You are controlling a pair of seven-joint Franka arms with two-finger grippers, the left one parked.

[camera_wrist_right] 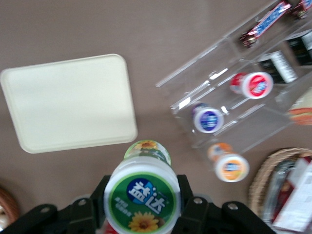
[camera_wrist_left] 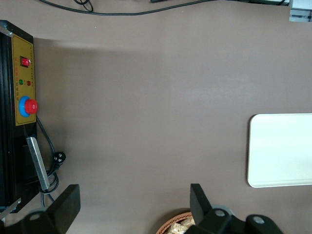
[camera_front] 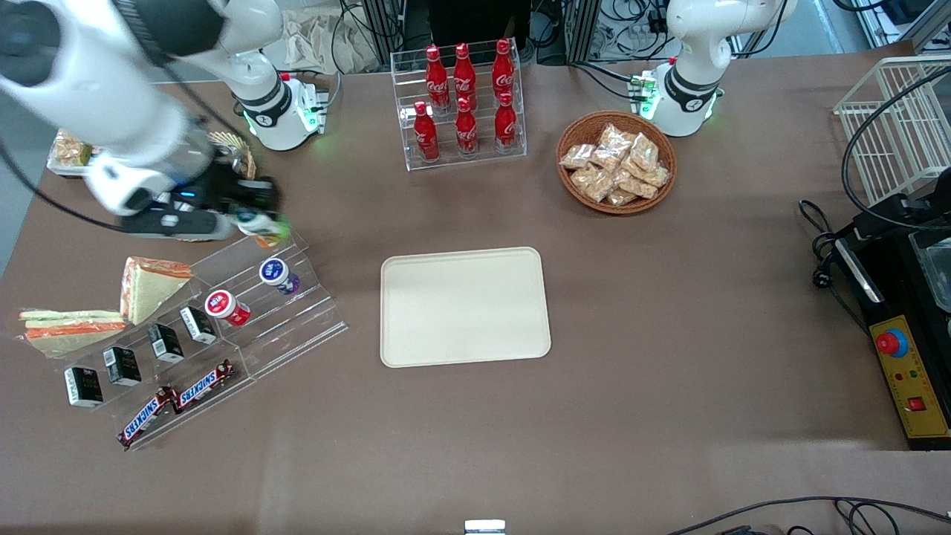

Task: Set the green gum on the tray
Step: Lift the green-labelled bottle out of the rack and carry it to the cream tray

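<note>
Gripper (camera_front: 252, 217) is over the top step of the clear stepped rack (camera_front: 297, 312), toward the working arm's end of the bench (camera_front: 669, 334). Fingers (camera_wrist_right: 187, 207) are clamped on the green gum (camera_wrist_right: 142, 197); wrist view shows the green-and-white lid held between them, bottle looks lifted off the rack rather than seated on it. In the front view the green gum shows just at the gripper tip, above the rack.

Tray (camera_front: 464, 306) sits mid-bench, flat, nothing on it, well apart from the gripper. Purple-lidded bottle (camera_front: 278, 275) and red-lidded bottle (camera_front: 225, 307) sit on the rack steps; orange-lidded bottle (camera_wrist_right: 230, 165) also on the rack in the wrist view.

Progress, my read: grasp done, lift looks done or nearly. Left: carry across to the tray, lower, release, pull back. So roughly halfway.

Watch: rack edge clearance on the way out, and the round bottle could roll if released tilted.
</note>
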